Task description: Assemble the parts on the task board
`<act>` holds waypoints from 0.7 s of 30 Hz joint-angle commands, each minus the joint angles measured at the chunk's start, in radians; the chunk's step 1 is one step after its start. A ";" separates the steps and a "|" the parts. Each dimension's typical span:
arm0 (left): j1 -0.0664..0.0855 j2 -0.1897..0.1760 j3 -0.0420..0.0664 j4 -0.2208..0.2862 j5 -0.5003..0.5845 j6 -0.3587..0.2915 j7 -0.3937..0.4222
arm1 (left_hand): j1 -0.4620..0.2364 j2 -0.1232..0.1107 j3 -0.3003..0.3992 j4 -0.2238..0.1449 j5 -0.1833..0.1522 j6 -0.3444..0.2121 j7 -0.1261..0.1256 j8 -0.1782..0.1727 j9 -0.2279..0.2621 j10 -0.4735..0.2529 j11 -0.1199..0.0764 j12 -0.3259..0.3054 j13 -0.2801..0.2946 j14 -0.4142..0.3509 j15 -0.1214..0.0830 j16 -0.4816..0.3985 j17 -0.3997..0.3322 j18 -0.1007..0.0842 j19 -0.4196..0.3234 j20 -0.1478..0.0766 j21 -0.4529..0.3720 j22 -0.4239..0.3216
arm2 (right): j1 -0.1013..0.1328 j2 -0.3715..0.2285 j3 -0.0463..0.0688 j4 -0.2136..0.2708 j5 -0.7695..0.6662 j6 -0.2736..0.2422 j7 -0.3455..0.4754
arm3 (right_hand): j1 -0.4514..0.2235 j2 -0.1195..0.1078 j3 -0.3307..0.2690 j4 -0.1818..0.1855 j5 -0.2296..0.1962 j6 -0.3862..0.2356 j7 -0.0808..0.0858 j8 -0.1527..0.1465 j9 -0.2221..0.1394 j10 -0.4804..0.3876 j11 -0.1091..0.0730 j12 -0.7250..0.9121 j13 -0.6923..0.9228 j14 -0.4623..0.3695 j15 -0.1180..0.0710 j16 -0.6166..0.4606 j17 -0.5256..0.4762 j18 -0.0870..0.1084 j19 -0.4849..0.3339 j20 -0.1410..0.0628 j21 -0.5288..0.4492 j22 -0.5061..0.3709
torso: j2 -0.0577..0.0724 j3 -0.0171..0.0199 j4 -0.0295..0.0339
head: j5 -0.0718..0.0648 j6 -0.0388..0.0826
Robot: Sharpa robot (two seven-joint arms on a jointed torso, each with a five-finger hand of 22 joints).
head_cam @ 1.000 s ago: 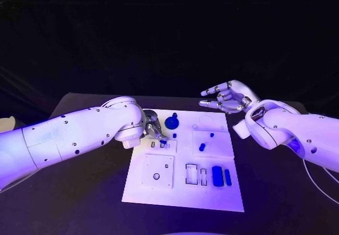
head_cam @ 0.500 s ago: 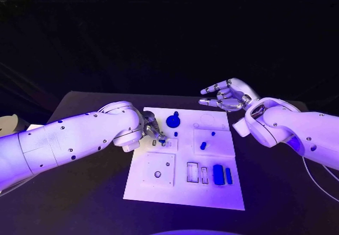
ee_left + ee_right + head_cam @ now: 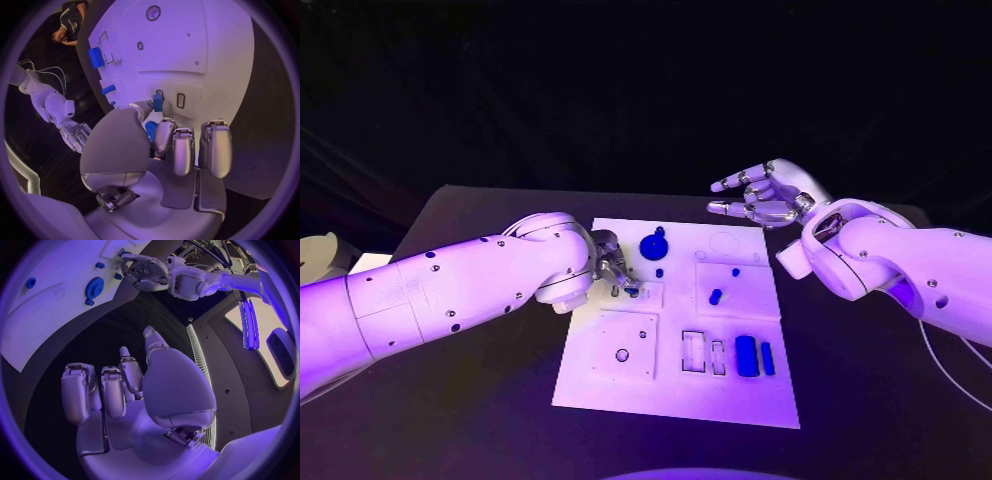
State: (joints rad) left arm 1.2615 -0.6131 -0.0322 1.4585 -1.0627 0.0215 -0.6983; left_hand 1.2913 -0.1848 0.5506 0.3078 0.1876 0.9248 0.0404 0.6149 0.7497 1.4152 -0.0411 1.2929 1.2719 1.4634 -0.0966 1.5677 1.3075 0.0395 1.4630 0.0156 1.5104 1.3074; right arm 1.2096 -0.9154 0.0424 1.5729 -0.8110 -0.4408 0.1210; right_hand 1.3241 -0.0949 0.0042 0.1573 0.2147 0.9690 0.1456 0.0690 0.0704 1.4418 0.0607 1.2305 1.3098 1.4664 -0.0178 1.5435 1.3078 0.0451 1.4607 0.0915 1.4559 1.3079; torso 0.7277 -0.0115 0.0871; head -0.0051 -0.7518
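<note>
- Since the earlier frames, our left arm has drawn in a little, and its left hand [image 3: 617, 272] stays low over the task board's far-left area; the right hand has barely shifted.
- We see a dark tabletop [image 3: 473, 420] carrying the white task board [image 3: 668, 395] in its middle.
- Our left hand, seen from its own wrist, pinches a small blue part [image 3: 157, 102] between thumb and a fingertip, just over a pair of narrow slots [image 3: 170, 99] in the board; the other fingers curl beside it.
- Our right hand [image 3: 764, 196] hovers above the board's far right corner, fingers loosely curled and apart, holding nothing.
- A blue gear [image 3: 653, 247] sits on the board just beyond the left hand.
- Two blue bars [image 3: 753, 356] lie side by side near the board's front right edge, long axes running front to back.
- A small blue peg [image 3: 714, 296] rests on the raised right-hand square.
- We judge the coming move turns on this: the pinched part sits directly at the slots, with the left hand far nearer than the right, so only a short push downward seems needed.
</note>
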 commanded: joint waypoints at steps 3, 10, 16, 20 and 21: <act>-0.003 0.003 0.000 -0.002 -0.032 0.035 -0.040 | -0.002 0.006 0.151 -0.146 -0.001 0.005 -0.012 0.004 0.001 0.007 -0.001 0.002 0.000 0.107 0.000 0.003 0.263 -0.016 0.064 -0.001 0.004 0.171 | -0.001 0.000 0.000 0.002 -0.008 0.015 0.003 | -0.002 0.012 -0.008 0.002 -0.009 0.009 -0.001 -0.001 0.001 -0.002 -0.005 0.002 0.072 0.094 0.000 -0.007 0.225 0.006 -0.003 -0.005 -0.004 0.026 | 0.000 0.0005 -0.0003 | 0.001 -0.002; -0.004 0.006 0.001 -0.011 -0.039 0.038 -0.042 | -0.005 0.005 0.152 -0.147 -0.001 0.006 -0.012 0.005 0.002 0.006 -0.001 0.000 -0.002 0.107 0.000 0.003 0.263 -0.017 0.064 -0.001 0.005 0.172 | -0.001 0.000 0.000 0.002 -0.008 0.018 0.003 | -0.002 0.012 -0.008 0.002 -0.009 0.009 -0.001 -0.001 0.001 -0.002 -0.005 0.002 0.072 0.094 0.000 -0.007 0.225 0.006 -0.003 -0.005 -0.004 0.026 | 0.000 0.0003 0.0003 | -0.001 -0.001; -0.005 0.010 0.001 -0.016 -0.041 0.044 -0.042 | -0.005 0.005 0.152 -0.147 -0.001 0.006 -0.012 0.005 0.002 0.006 -0.001 0.000 -0.002 0.107 0.000 0.003 0.263 -0.017 0.064 -0.001 0.005 0.172 | -0.001 0.000 0.000 0.002 -0.008 0.021 0.003 | -0.002 0.012 -0.008 0.002 -0.009 0.009 -0.001 -0.001 0.001 -0.002 -0.005 0.002 0.072 0.094 0.000 -0.007 0.225 0.006 -0.003 -0.005 -0.004 0.026 | 0.001 0.0004 0.0002 | -0.001 -0.001; -0.006 0.011 0.001 -0.016 -0.042 0.052 -0.043 | -0.007 0.006 0.154 -0.147 -0.002 0.006 -0.012 0.005 0.003 0.007 -0.001 0.000 -0.002 0.107 0.000 0.003 0.263 -0.017 0.064 -0.001 0.005 0.172 | -0.001 0.000 0.000 0.002 -0.008 0.022 0.003 | -0.002 0.012 -0.008 0.002 -0.009 0.009 -0.001 -0.001 0.001 -0.002 -0.005 0.002 0.072 0.094 0.000 -0.007 0.225 0.006 -0.003 -0.005 -0.004 0.026 | 0.000 0.0004 0.0000 | 0.000 -0.002; -0.006 0.011 0.001 -0.016 -0.043 0.054 -0.043 | -0.007 0.006 0.154 -0.147 -0.002 0.006 -0.012 0.005 0.003 0.007 -0.001 0.000 -0.002 0.107 0.000 0.003 0.263 -0.017 0.064 -0.001 0.005 0.172 | -0.001 0.000 0.000 0.002 -0.008 0.023 0.003 | -0.002 0.012 -0.008 0.002 -0.009 0.009 -0.001 -0.001 0.001 -0.002 -0.005 0.002 0.072 0.094 0.000 -0.007 0.225 0.006 -0.003 -0.005 -0.004 0.026 | 0.000 0.0008 0.0000 | 0.000 -0.003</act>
State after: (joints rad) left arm 1.2572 -0.6027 -0.0305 1.4444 -1.0918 0.0490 -0.6966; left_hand 1.2852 -0.1909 0.5577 0.3005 0.1838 0.9236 0.0392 0.6147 0.7513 1.4151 -0.0410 1.2929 1.2710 1.4634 -0.0965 1.5677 1.3074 0.0396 1.4630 0.0157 1.5108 1.3074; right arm 1.2091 -0.9159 0.0424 1.5738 -0.8110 -0.4346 0.1210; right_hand 1.3198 -0.0906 0.0015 0.1599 0.2088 0.9690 0.1456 0.0690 0.0703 1.4418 0.0607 1.2304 1.3100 1.4664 -0.0178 1.5435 1.3076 0.0451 1.4607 0.0915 1.4559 1.3077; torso 0.7279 -0.0108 0.0871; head -0.0061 -0.7529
